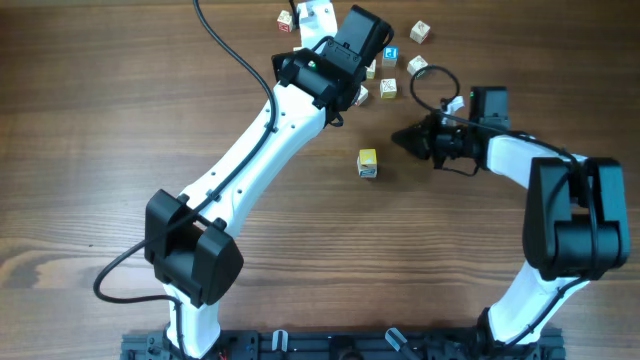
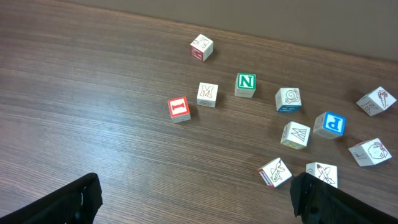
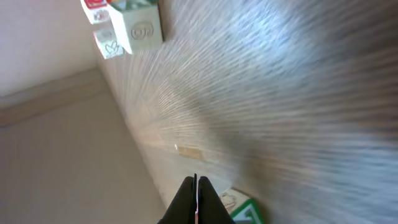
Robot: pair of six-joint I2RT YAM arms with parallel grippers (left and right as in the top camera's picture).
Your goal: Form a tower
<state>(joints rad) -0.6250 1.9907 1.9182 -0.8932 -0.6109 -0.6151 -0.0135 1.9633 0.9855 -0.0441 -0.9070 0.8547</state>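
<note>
On table [image 1: 100, 150] centre: tower [image 1: 367, 163], seen overhead, not from left wrist | left gripper [image 2: 196, 199] spread wide | right gripper [image 3: 196, 198] clenched, empty

table [image 1: 100, 150]: matt grained wood | tower [image 1: 368, 163]: painted wood | left arm [image 1: 260, 150]: smooth plastic

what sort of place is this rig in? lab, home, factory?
Probably a robotics lab bench, not a home: left arm and right arm fixed to a base rail at the edge of a wood-grain table, loose alphabet cubes as props, plain bare wall behind.
</note>
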